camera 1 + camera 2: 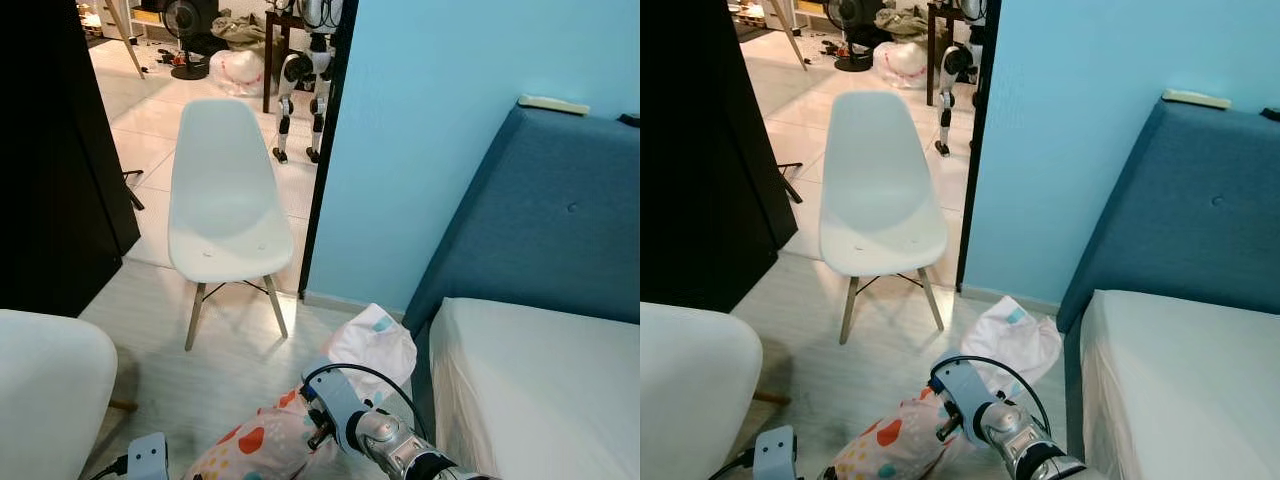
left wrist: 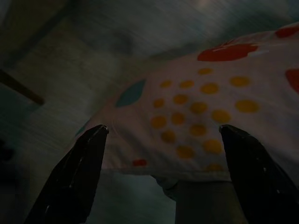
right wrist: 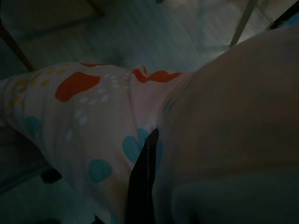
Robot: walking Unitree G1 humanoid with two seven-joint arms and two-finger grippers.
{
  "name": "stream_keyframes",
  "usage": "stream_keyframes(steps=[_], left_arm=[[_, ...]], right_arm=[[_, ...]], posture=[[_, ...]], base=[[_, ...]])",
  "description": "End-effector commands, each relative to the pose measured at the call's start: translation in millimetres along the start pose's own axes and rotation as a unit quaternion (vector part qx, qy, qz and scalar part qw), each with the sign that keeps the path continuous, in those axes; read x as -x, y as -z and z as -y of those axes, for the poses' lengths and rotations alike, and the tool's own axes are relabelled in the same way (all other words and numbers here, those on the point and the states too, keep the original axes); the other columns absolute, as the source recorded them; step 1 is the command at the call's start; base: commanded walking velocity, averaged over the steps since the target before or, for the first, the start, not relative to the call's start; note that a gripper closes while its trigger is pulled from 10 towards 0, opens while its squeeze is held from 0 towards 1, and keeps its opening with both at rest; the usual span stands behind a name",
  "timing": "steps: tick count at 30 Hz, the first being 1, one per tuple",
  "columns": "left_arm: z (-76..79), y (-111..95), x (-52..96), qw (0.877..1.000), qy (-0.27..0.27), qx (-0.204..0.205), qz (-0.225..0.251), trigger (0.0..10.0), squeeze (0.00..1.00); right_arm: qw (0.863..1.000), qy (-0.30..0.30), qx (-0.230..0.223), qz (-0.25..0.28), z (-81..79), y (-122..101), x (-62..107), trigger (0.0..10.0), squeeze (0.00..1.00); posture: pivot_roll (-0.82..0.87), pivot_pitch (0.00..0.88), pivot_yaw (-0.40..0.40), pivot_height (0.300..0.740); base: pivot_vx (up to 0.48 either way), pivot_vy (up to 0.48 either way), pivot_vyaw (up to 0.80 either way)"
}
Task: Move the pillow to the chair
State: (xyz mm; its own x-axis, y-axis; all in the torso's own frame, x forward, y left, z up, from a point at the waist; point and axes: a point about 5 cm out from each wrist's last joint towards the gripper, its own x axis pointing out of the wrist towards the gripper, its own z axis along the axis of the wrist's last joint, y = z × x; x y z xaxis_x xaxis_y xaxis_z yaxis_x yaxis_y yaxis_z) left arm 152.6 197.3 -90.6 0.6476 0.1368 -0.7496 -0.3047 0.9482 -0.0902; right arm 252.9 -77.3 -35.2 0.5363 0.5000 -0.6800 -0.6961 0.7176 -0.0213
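The pillow (image 1: 262,445), pale pink with red and teal hearts and yellow dots, hangs low over the floor at the bottom of the head views. My right gripper (image 3: 148,142) is shut on it, its black fingers buried in a fold of the fabric; the right wrist (image 1: 345,408) sits just right of the pillow. My left gripper (image 2: 163,129) is open, with its two fingers spread on either side of the pillow's dotted end and close to it. The white shell chair (image 1: 225,200) on wooden legs stands ahead and to the left, its seat bare.
The pillow's other end hangs over the floor by the blue wall (image 1: 420,130). On the right is a bed (image 1: 540,390) with a blue headboard. A second white chair (image 1: 45,390) stands at lower left, beside a black cabinet (image 1: 55,150). Another robot's legs (image 1: 300,90) stand beyond the doorway.
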Motion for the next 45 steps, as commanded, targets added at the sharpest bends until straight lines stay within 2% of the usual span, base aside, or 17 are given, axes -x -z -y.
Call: stream_keyframes(steps=[1, 23, 37, 45], left_arm=[[0.6, 1, 0.2, 1.000, -0.001, -0.001, -0.003, 10.0, 0.00], [-3.1, 1, 0.2, 1.000, -0.006, -0.002, -0.008, 10.0, 0.00], [3.6, -3, -2.2, 1.000, 0.000, -0.004, -0.004, 10.0, 0.00], [4.8, -2, -2.0, 1.000, 0.006, -0.010, -0.009, 10.0, 0.00]], right_arm=[[1.000, -0.001, 0.005, 0.009, -0.4, -2, 0.0, 10.0, 0.00], [1.000, -0.013, 0.005, -0.010, -8.8, 10, 0.0, 10.0, 0.00], [1.000, -0.018, 0.015, -0.020, -7.0, 14, 1.8, 10.0, 0.00], [0.999, -0.026, 0.017, -0.024, -11.1, 18, 2.2, 10.0, 0.00]], posture=[[0.12, 0.066, -0.130, 0.740], [0.13, 0.057, -0.121, 0.740], [0.11, 0.043, -0.127, 0.740], [0.10, 0.040, -0.125, 0.740]], base=[[0.000, 0.000, 0.00], [0.000, 0.000, 0.00], [0.000, 0.000, 0.00], [0.000, 0.000, 0.00]])
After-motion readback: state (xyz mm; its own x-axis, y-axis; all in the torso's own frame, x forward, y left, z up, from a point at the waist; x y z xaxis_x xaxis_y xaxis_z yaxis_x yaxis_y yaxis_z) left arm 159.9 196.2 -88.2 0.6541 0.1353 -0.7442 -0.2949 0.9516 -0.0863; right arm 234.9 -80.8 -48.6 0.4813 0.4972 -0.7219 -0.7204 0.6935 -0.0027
